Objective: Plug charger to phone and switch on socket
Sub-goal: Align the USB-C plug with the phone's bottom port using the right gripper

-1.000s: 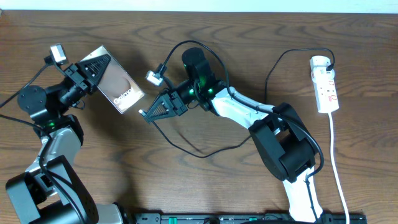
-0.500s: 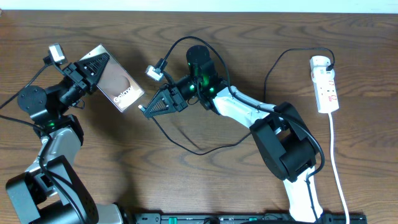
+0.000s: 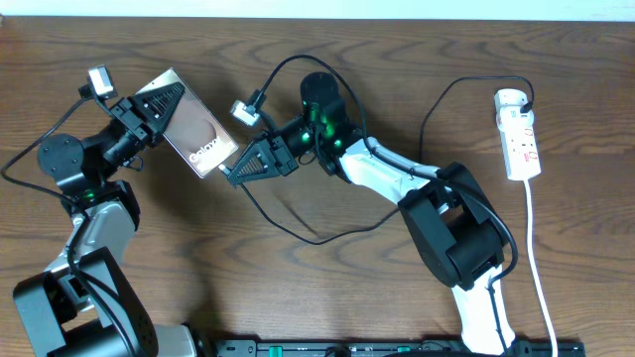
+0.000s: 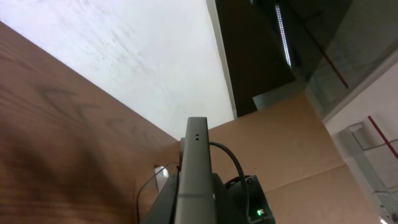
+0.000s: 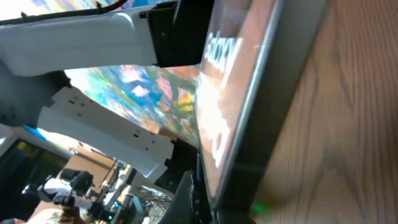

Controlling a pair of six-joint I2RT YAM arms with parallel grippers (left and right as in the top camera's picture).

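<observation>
My left gripper [image 3: 162, 105] is shut on the phone [image 3: 195, 132] and holds it tilted above the table, "Galaxy" lettering facing up. In the left wrist view the phone [image 4: 195, 168] shows edge-on between my fingers. My right gripper [image 3: 234, 174] is shut on the tip of the charger, whose black cable [image 3: 319, 241] loops across the table to the socket [image 3: 522, 134] at the far right. The gripper tip sits right at the phone's lower edge. In the right wrist view the phone [image 5: 249, 106] fills the middle and my finger [image 5: 185, 194] is against its end; the connector itself is hidden.
A white cord [image 3: 537, 258] runs from the socket toward the front edge. The right arm [image 3: 397, 183] stretches across the middle of the wooden table [image 3: 198, 268]. A black rail [image 3: 377, 347] lies along the front edge.
My left gripper has moved the phone slightly to the right. My right gripper has risen slightly, and its tip has closed the gap to the phone's lower edge.
</observation>
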